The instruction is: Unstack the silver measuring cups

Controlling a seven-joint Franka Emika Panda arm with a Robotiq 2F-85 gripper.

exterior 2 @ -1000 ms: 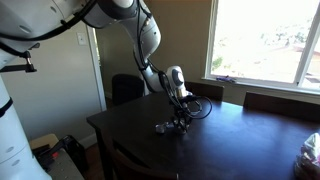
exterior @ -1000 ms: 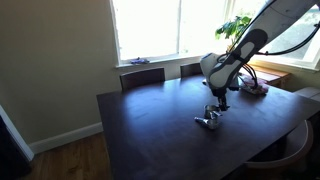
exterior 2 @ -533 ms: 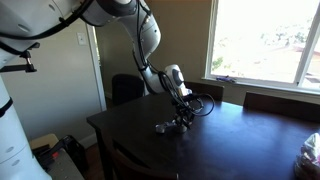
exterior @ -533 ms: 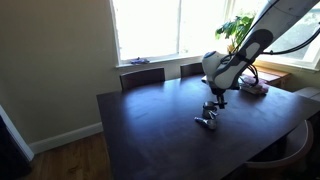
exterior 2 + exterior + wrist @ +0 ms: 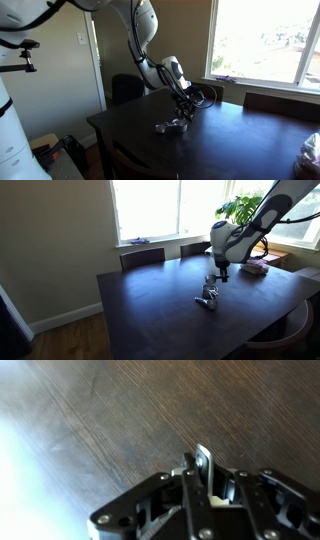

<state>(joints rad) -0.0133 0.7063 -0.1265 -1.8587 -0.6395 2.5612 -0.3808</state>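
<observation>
In an exterior view, the silver measuring cups [image 5: 208, 301] are sitting as a small shiny cluster on the dark counter [image 5: 150, 310]. My gripper [image 5: 221, 277] is hanging just above them and a little toward the window side. From here I cannot tell whether the jaws are parted.

In an exterior view from another angle, the gripper [image 5: 187, 108] is again hovering above the silver measuring cups [image 5: 170, 126], slightly to the window side. The cups are too small here to count or to say whether any are nested.

In the wrist view, the gripper [image 5: 207, 486] is clamped on a flat, bright cup handle [image 5: 204, 464]. The handle is standing upright between the fingers, with bare counter [image 5: 100, 410] wood beneath. The bowl of that cup is hidden.

I judge I am carrying one cup off the set. To do this well I am planning a firm squeeze on the thin handle and a slow sideways move well away from the cups on the counter. I want to lower it until the bowl touches before I release, since a pinched handle can pivot and the cup could swing.
</observation>
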